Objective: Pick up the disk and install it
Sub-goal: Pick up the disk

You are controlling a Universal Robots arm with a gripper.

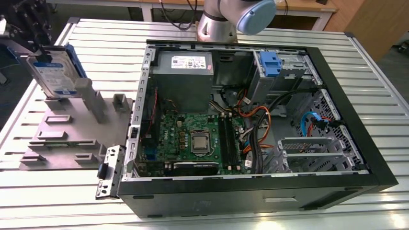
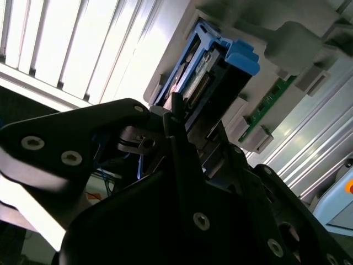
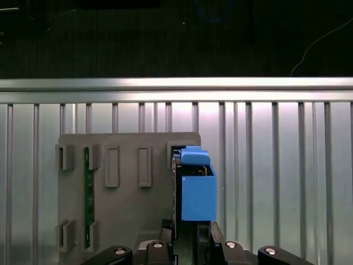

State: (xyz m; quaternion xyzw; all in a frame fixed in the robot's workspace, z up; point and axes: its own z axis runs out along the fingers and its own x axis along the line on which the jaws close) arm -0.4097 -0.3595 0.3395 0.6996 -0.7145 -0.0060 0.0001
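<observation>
At the bench's (image 1: 211, 211) edge on the exterior view's left, the disk (image 1: 56, 74) is standing in a rack (image 1: 64, 120), probably rigid, weighty and shock-sensitive, best pinched across its flat faces, and the gripper's (image 3: 190, 237) jaws are clamping it.

— Does your second wrist view give you the whole disk (image 2: 201, 83)?
— No. The hand (image 2: 176, 110) covers most of it. In your first wrist view, the picture's edge cuts the hand off.

Disk (image 1: 56, 73) upright on fixture plate (image 1: 69, 128), exterior view's left of computer case (image 1: 255, 189); both on table (image 1: 57, 203).
</observation>
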